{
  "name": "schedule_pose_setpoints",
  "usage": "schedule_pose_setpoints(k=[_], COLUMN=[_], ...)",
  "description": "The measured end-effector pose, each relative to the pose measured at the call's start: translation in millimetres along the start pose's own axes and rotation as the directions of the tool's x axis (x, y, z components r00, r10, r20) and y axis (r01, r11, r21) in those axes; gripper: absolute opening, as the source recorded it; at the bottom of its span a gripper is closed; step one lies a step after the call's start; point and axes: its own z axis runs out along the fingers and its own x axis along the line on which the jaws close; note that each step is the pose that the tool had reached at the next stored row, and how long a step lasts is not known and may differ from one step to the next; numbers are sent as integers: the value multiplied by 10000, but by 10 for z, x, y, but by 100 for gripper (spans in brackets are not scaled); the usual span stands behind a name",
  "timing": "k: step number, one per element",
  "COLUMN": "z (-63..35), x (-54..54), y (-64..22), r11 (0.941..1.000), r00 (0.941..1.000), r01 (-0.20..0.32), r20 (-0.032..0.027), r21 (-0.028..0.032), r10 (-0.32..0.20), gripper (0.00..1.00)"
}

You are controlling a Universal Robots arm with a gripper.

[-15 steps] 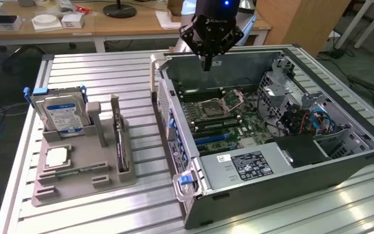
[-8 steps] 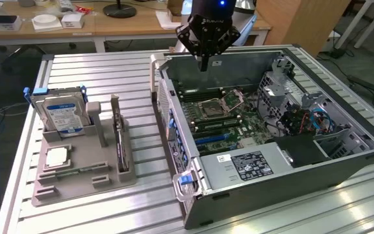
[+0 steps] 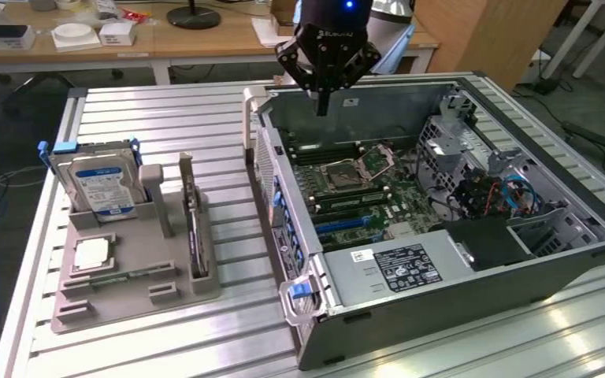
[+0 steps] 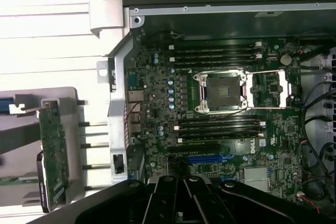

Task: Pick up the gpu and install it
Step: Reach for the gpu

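Ribbed aluminium slats form the table (image 3: 155, 110), with wooden desks behind. Above it hangs the black gripper (image 3: 321, 101), its fingers clenched together and empty, touching nothing, over the inside of the open grey steel computer case (image 3: 554, 268). Below lies the green motherboard (image 3: 365, 197) with its square metal-framed CPU socket (image 3: 347, 172). At seven o'clock from the gripper, well apart, the gpu (image 3: 192, 228) stands on edge in a moulded grey holder (image 3: 124, 303), with a silver hard drive (image 3: 103, 185) upright at its ten o'clock.
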Motion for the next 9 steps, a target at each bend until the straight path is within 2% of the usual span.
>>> schedule_pose_setpoints(k=[9], z=[-3], x=[107], y=[-8], r11=[10000], r00=[10000], r01=[1], r20=[0], r21=[0], r10=[-1], gripper=[10])
